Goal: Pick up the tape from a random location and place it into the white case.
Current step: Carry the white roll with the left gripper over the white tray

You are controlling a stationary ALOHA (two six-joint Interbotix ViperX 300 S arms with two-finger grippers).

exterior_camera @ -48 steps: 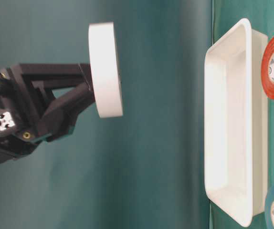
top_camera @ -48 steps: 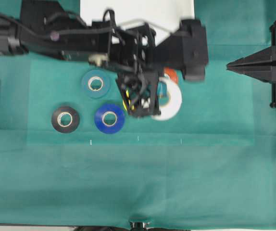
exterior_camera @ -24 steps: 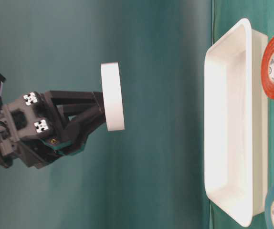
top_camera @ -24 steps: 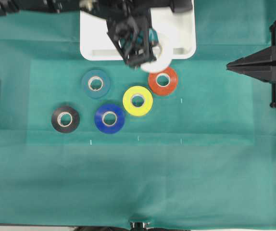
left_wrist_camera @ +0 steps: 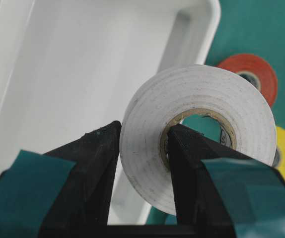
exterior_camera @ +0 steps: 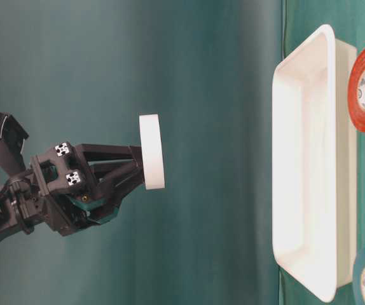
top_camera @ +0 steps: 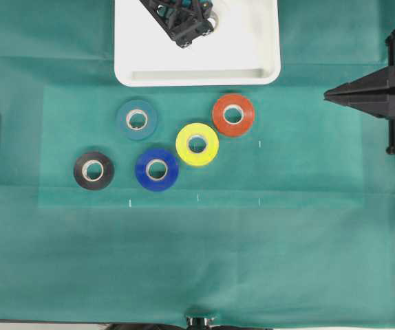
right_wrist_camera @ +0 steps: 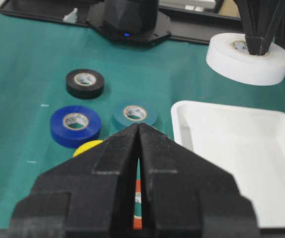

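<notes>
My left gripper (left_wrist_camera: 142,144) pinched the white ring-shaped roll of tape (left_wrist_camera: 197,134), one finger through its cardboard core, one outside. The roll hung in the air above the large shallow white plastic case (top_camera: 263,72), not touching it. The case held nothing, as far as visible. My right gripper (right_wrist_camera: 138,131) sat closed, near the table's right edge.

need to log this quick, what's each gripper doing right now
left gripper: shut on the white tape, above the white case.
right gripper: shut, empty.
</notes>
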